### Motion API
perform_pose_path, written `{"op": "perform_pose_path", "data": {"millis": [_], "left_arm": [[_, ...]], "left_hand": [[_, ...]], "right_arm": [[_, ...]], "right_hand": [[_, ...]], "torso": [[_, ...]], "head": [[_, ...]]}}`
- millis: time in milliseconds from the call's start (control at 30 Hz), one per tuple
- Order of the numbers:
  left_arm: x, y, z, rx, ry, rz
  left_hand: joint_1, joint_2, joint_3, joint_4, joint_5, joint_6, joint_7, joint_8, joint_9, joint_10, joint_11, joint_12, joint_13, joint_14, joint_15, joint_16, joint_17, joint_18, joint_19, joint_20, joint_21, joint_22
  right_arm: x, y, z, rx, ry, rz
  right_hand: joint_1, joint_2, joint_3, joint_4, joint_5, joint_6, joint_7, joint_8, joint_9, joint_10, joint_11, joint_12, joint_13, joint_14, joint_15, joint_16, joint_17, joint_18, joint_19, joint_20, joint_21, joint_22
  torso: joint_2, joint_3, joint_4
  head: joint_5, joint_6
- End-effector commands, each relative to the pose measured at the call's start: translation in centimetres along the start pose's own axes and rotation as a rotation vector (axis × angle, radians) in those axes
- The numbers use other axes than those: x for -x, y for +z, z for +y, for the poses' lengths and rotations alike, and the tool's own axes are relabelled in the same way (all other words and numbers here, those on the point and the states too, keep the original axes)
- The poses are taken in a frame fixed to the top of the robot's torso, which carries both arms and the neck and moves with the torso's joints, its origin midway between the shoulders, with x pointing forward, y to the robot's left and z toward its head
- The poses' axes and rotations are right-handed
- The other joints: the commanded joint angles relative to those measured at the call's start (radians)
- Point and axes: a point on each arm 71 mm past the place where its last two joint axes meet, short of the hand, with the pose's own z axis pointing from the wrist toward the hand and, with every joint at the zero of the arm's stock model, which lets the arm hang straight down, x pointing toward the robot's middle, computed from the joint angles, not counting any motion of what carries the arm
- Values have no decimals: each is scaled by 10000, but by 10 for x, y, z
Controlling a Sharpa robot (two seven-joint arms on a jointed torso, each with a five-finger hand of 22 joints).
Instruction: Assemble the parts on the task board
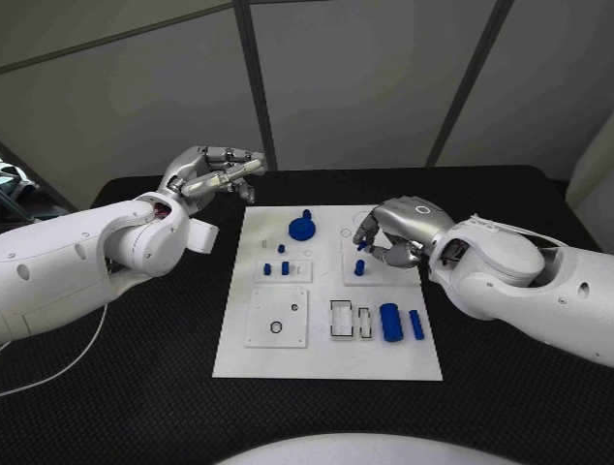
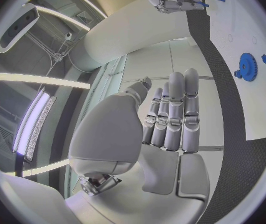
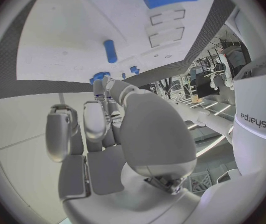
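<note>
The head view showed the right hand (image 1: 391,232) over the white rectangular task board (image 1: 322,360), pinching a small blue peg (image 1: 361,246); contact was partly hidden. The left wrist view showed the left hand (image 2: 170,114) empty, fingers extended together.

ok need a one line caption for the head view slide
Right hand works over the white task board beside small blue parts; left hand is raised off its far left corner.
</note>
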Motion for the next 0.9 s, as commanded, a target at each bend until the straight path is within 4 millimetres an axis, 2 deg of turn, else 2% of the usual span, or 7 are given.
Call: {"op": "perform_pose_path", "data": {"millis": [33,200,267,400,500,700,900], "left_arm": [[2,1,0,-23,-79,29],[2,3,1,-29,-68,-1],[1,4,1,-35,-80,18],[-2,6,2,-36,-109,71],[-5,7,2,-31,-143,136],[-8,9,3,4,-199,244],[-10,10,3,-3,-226,298]], "left_hand": [[77,19,-42,-25,2,-42,21,44,-12,-58,20,57,-6,-93,-7,-68,-19,-188,-40,-12,-55,-13],[79,17,-45,-26,1,-46,23,44,-12,-62,21,58,-6,-95,-6,-70,-23,-188,-40,-12,-60,-16],[79,17,-45,-26,1,-46,23,44,-12,-62,21,58,-6,-95,-6,-70,-23,-188,-40,-12,-60,-16],[80,17,-47,-27,1,-47,23,44,-12,-63,22,59,-6,-96,-6,-71,-25,-188,-41,-12,-62,-18],[80,18,-48,-26,0,-48,24,45,-12,-64,23,60,-6,-96,-5,-73,-27,-188,-41,-12,-64,-20],[222,70,5,-108,14,-55,24,63,-9,-80,18,87,-9,-108,-15,-96,-73,-184,-32,-20,-105,-52],[239,73,13,-118,15,-59,25,64,-9,-86,19,89,-10,-110,-16,-99,-80,-183,-30,-21,-109,-55]], "right_arm": [[3,4,16,390,344,-142],[1,14,37,926,531,-50],[-1,18,46,1180,537,-12],[-6,24,62,1584,600,105],[-14,28,73,1855,674,330],[-36,31,84,2033,805,790],[-52,32,90,2112,913,1143]], "right_hand": [[-99,11,14,-78,84,20,23,-63,16,19,13,-43,-17,437,-34,44,0,-145,68,15,50,1329],[-105,12,21,-88,116,17,28,-70,15,19,17,-56,-19,435,-32,47,-8,-146,70,16,57,1337],[-118,10,22,-99,169,24,30,-73,16,31,18,-64,-18,434,-30,59,-8,-160,107,18,104,1387],[-123,0,21,-117,206,30,30,-76,17,42,17,-72,-17,432,-30,63,-17,-176,149,19,156,1441],[-131,-7,26,-142,289,36,28,-83,18,53,22,-86,-15,427,-28,70,-28,-177,149,20,164,1450],[-147,-22,36,-186,453,41,37,-97,19,67,23,-114,-14,420,-25,90,-36,-175,142,23,168,1456],[-196,-51,13,-191,513,42,41,-107,19,73,28,-131,-14,415,-21,92,-55,-178,146,27,179,1469]], "torso": [[11,4,21],[6,-24,19],[15,-24,30],[24,-2,14],[10,-34,28],[12,-19,30],[5,-15,-10]], "head": [[108,-60],[291,-140],[344,-162],[550,-225],[660,-294],[932,-428],[1105,-483]]}}
